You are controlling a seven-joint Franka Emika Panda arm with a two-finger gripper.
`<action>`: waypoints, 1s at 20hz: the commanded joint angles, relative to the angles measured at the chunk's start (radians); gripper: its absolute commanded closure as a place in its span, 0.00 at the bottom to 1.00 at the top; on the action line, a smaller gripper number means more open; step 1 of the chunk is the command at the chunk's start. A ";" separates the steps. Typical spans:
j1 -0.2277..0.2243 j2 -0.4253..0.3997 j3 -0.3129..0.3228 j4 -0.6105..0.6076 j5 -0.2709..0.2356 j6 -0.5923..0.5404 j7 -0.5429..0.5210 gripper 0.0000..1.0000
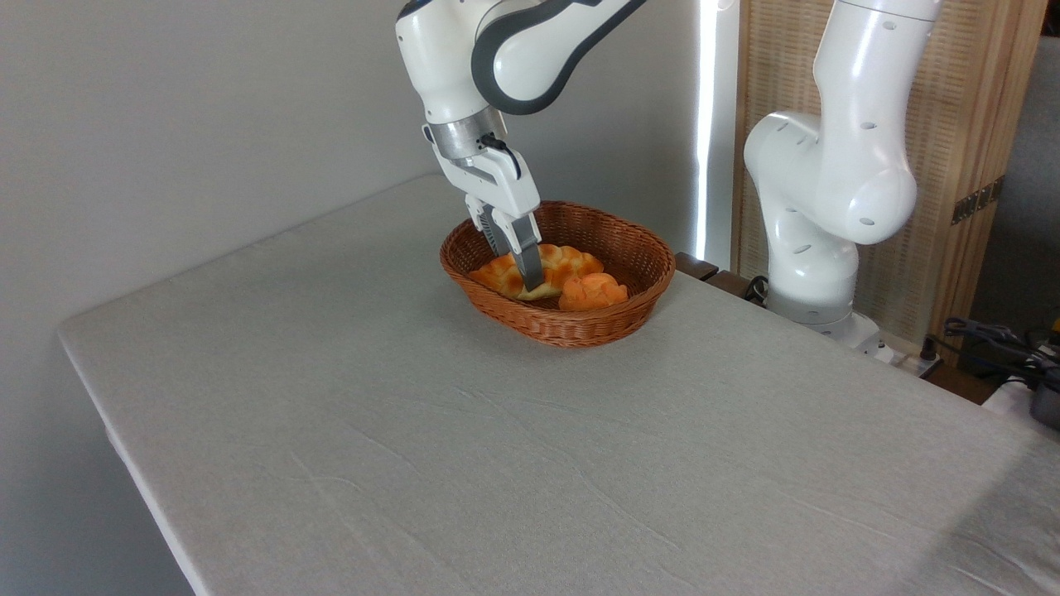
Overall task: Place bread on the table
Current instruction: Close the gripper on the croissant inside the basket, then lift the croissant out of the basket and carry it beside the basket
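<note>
Inside the basket (638,310) at the table's (414,447) far side, the bread (559,265) lies left to right beside a bun (593,291), the gripper (528,277) straight above, fingers straddling its middle, whether clamped I cannot tell.

table (464,463): matt, slightly wrinkled grey-beige cloth | basket (571,324): brown woven wicker, ribbed | bread (553,263): golden-orange, knobbly, faint sheen | arm (828,157): glossy smooth white plastic | wrist ring (465,135): brushed metal | screen (969,99): pale woven reed
</note>
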 commanded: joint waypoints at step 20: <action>0.007 0.313 0.336 0.598 0.074 -0.028 0.060 0.77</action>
